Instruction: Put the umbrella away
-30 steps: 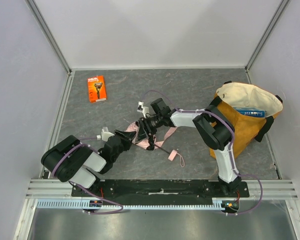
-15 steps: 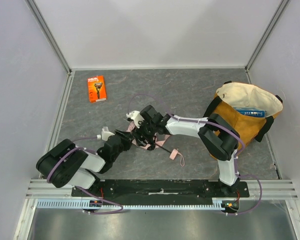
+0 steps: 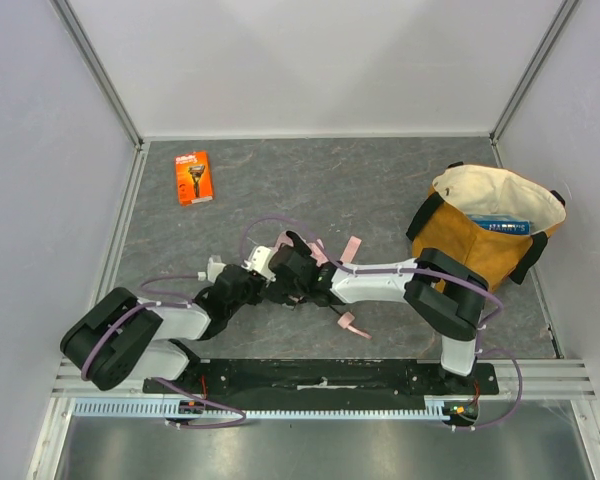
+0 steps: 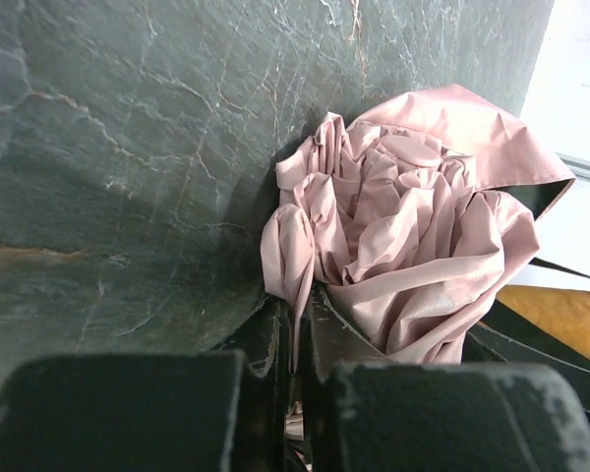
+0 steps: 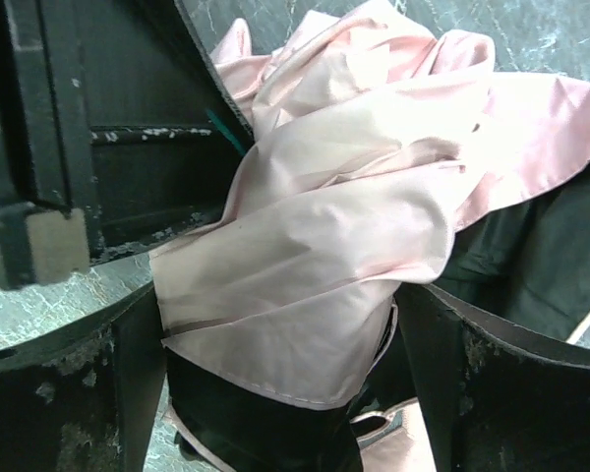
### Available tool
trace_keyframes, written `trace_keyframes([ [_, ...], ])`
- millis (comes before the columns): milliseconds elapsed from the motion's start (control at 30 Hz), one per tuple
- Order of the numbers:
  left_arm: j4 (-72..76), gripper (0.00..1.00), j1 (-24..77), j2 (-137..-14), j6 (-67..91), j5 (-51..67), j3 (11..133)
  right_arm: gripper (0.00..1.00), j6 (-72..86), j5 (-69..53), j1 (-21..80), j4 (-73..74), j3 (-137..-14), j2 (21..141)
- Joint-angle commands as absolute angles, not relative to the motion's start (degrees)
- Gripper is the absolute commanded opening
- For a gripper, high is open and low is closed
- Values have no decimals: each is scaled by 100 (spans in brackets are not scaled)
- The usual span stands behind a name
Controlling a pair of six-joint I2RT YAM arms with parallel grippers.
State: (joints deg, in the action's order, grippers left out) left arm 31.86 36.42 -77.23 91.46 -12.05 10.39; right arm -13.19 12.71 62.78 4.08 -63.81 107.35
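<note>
**Two grippers meeting on the pink umbrella at mid-table**

The scene is playing out on a dark grey, stone-veined table point(image 3: 400, 185), and plain white walls point(image 3: 310, 60) are closing it in on three sides. Silver metal rails point(image 3: 310, 375) are running along the near edge and up both corners.

Counting up: one umbrella point(image 3: 318, 250), one mustard tote bag point(image 3: 470, 255), one orange razor pack point(image 3: 193, 177) and one blue box point(image 3: 500, 225) peeking out of the bag's mouth. Two arms are working, with one gripper on each.

The left gripper point(image 4: 297, 315) and right gripper point(image 3: 283, 278) are sitting almost nose to nose, and the umbrella is lying bunched between and just beyond them. The left one's fingers are pressing close together, pinching a thin pleat of pink cloth. The rest is ballooning into a crumpled rosette straight ahead of it.

The right gripper's fingers point(image 5: 128, 374) are standing wide, open around a fat fold of fabric that is filling the gap from one finger to the other.

The small pink handle point(image 3: 346, 323) is lying near the right gripper, on its base side. The tote bag is sitting well apart, off behind the right gripper. The razor pack is resting well apart too, far beyond the left gripper and to its left.
</note>
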Motion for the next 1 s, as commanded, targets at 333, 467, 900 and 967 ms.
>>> trace_keyframes([
  [333,2750,2,3656,-7163,8526,-1547,483,86,-879,300,6091,-316,-5845,10714],
  [467,3057,2,3656,-7216,8333,-1503,492,77,-353,-245,5775,-710,-5450,10574],
  [900,3304,2,3595,-7347,8614,-1328,641,11,-194,-1017,5450,-720,-5476,11214],
  [967,3244,2,3560,-7400,8447,-1248,764,0,165,-1457,5239,-896,-5423,11328],
])
